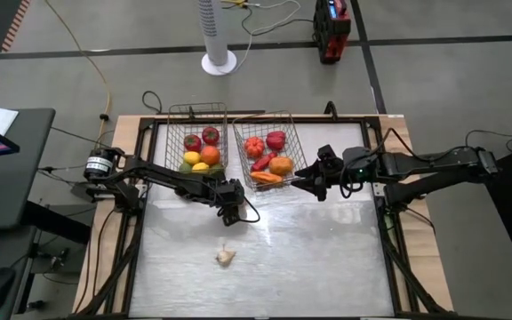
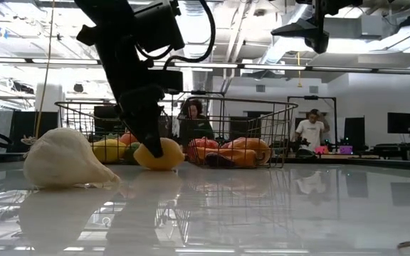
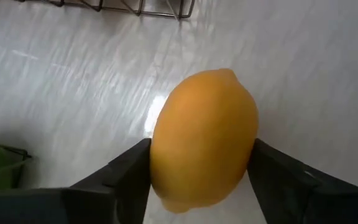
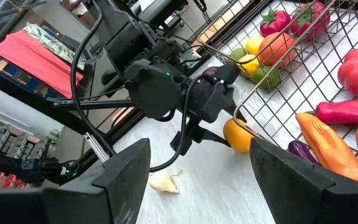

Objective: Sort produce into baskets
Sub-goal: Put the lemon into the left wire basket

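A yellow-orange lemon (image 3: 204, 137) lies on the white table a little in front of the two wire baskets. My left gripper (image 1: 230, 213) is closing on it, and it also shows in the low view (image 2: 159, 155). The left basket (image 1: 178, 116) holds red, orange, yellow and green pieces. The right basket (image 1: 287, 123) holds red pieces, an orange one and a carrot. A white garlic (image 1: 226, 257) lies on its side on the table, nearer the front edge. My right gripper (image 1: 302, 182) is open and empty, raised beside the right basket's front right corner. My left gripper has the lemon's two long sides (image 3: 161, 155) between its two fingers, about midway along it. The fingers (image 2: 148, 135) slant down from above and lie across the lemon. The lemon's underside seems to rest on the tabletop; its pointed end (image 3: 230, 73) faces away from the wrist.
The baskets stand side by side at the table's far middle. A cable (image 1: 249, 213) loops beside my left gripper. The white tabletop (image 1: 327, 258) stretches toward the near and right edges. People stand in the room behind the table (image 2: 312, 128).
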Motion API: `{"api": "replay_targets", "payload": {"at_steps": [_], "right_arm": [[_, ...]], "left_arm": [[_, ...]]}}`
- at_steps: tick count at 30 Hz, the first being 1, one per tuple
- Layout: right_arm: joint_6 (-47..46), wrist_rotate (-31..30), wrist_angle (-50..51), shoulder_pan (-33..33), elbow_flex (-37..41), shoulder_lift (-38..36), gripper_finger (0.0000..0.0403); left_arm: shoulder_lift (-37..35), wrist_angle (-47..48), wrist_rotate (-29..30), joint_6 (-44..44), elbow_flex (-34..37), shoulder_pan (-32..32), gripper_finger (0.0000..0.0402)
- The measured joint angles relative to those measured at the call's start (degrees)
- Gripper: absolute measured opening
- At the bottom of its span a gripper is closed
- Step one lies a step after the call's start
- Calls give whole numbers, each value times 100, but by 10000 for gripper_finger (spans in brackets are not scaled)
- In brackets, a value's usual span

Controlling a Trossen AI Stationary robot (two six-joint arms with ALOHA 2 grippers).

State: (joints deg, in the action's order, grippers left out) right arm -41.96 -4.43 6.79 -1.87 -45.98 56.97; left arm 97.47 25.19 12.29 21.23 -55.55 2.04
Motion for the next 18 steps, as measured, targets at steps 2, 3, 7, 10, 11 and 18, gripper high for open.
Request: {"api": "replay_targets", "payload": {"at_steps": [2,3,7,10,11,18], "right_arm": [[0,0,1,0,0,2,301],[2,-1,2,0,0,2,301],[26,-2,2,2,0,-1,301],[44,-4,10,2,0,-72,301],[48,-7,0,2,0,-102,301],[333,-24,39,206,0,-303,301]], "left_arm": [[-8,0,-1,136,0,-6,206],[-30,10,-22,182,0,-15,201],[-145,169,-275,263,-50,-28,202],[-392,413,-587,240,-206,-26,206],[-526,472,-697,225,-236,-26,206],[-1849,638,-452,617,-289,-101,207]]}}
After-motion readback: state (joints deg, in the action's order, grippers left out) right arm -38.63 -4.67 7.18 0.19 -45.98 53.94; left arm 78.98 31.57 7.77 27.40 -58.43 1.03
